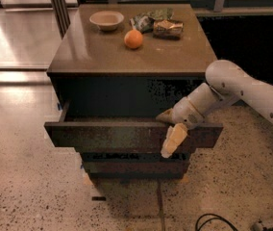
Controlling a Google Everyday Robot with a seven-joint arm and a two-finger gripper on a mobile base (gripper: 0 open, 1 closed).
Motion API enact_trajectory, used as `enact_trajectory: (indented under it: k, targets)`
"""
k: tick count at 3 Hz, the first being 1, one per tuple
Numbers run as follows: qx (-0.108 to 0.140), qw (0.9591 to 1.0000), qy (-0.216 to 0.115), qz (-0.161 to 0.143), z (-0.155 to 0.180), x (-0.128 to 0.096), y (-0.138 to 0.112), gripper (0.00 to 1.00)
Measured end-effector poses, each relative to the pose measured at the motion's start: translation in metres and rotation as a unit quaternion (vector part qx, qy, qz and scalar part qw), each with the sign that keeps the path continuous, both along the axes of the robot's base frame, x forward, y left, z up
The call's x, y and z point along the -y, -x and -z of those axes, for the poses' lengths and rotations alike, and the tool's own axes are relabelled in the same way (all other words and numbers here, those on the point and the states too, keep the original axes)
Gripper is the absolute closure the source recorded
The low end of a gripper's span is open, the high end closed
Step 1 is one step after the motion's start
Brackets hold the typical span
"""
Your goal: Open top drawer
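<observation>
The top drawer (112, 134) stands partly out beneath the cabinet (103, 61) top. The gripper (165, 133) sits toward its 3 o'clock end, fingers (174, 139) straddling the front panel, one inside and one outside. We advise pulling straight toward 6 o'clock, keeping level, because the off-centre pull could skew the drawer.

Single camera, high, angled down at cabinet (103, 57) front, close range, gripper (166, 133) mid-right, straddling top drawer (112, 136) front.
</observation>
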State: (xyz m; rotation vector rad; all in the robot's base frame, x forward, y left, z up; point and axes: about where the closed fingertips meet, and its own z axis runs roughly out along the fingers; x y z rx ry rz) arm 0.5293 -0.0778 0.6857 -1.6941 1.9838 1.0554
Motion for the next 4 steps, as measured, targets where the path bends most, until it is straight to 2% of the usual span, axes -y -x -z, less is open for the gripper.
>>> enact_trajectory:
  k: [1, 2, 3, 4]
  targets:
    - [0.0, 1.0, 0.0, 0.0, 0.0, 0.0, 0.0, 0.0]
    - [-0.021, 0.9997, 0.001, -0.01, 0.002, -0.001, 0.012, 0.0]
    - [-0.021, 0.9997, 0.001, -0.01, 0.001, -0.001, 0.012, 0.0]
    - [-0.04, 0.9991, 0.002, -0.01, -0.003, 0.004, 0.033, 0.0]
